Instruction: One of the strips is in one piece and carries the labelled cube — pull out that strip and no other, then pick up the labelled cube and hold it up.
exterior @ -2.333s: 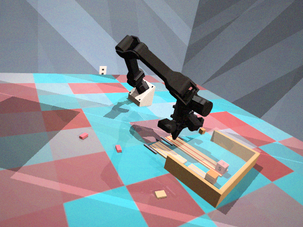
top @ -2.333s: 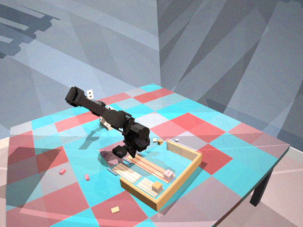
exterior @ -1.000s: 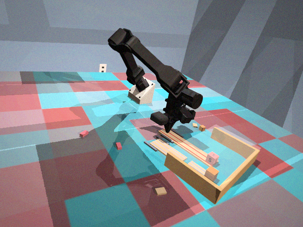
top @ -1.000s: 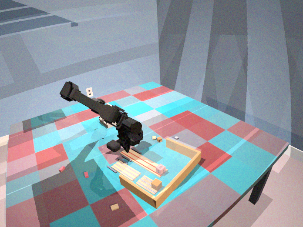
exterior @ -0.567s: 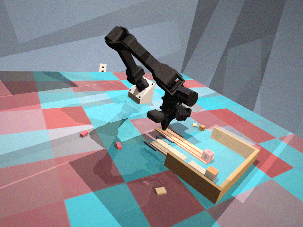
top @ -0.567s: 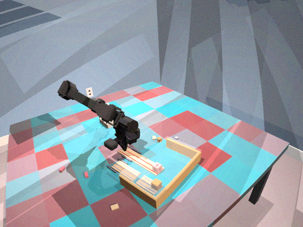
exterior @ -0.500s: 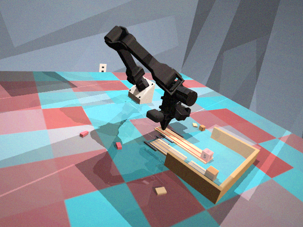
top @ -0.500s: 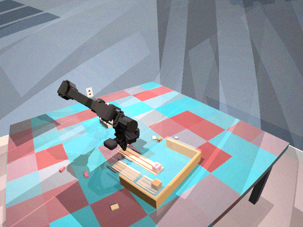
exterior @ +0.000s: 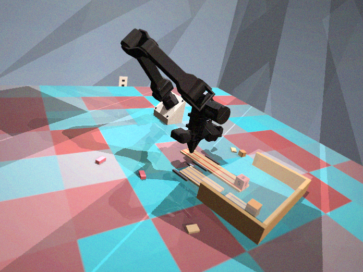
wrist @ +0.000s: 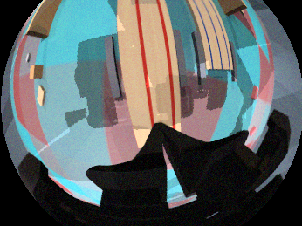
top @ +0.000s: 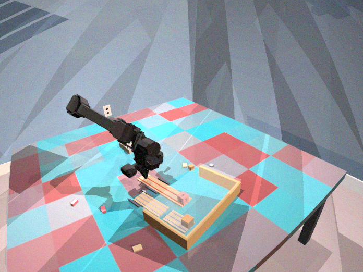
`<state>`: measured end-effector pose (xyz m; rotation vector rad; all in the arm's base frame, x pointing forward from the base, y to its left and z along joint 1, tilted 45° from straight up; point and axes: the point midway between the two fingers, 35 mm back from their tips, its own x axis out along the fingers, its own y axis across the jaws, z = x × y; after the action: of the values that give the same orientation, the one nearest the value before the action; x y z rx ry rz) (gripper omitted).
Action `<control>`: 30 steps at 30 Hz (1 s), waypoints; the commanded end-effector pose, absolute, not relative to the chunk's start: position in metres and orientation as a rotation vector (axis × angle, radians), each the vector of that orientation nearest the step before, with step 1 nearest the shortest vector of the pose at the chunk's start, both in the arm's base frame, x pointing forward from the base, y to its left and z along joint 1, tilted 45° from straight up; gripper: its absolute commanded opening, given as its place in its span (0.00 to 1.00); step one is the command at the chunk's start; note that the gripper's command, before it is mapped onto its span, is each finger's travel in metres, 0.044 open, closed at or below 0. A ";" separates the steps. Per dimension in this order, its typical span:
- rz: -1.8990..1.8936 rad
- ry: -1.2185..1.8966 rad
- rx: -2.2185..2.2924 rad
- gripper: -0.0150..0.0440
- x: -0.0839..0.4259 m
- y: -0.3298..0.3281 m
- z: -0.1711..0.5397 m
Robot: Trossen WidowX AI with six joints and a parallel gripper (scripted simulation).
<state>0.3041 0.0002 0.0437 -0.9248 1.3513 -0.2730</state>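
One long, flat strip of pale wood, red-lined [top: 163, 190] [exterior: 212, 164] [wrist: 154, 53], in one piece; long axis from far left to near right; presumably light, stiff, best drawn by its far-left end. Upon its near-right end, one pinkish cube lettered S [top: 182, 198] [exterior: 241, 182]; likely light, liable to slide; grasp by opposite sides. One black gripper [top: 146, 177] [exterior: 191, 151] [wrist: 158, 126], closed, drawing the strip out by its far-left end. Beyond: one three-sided wooden frame [top: 213, 212] [exterior: 286, 204] [wrist: 48, 11], right.
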 end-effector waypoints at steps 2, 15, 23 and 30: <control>-0.277 1.371 -0.935 0.25 0.293 -0.007 0.041; -0.277 1.372 -0.935 0.25 0.276 -0.015 0.042; -0.277 1.372 -0.936 0.25 0.265 -0.020 0.043; -0.277 1.373 -0.936 0.25 0.255 -0.024 0.044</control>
<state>0.2642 -0.0181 0.0476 -0.9264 1.3515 -0.2719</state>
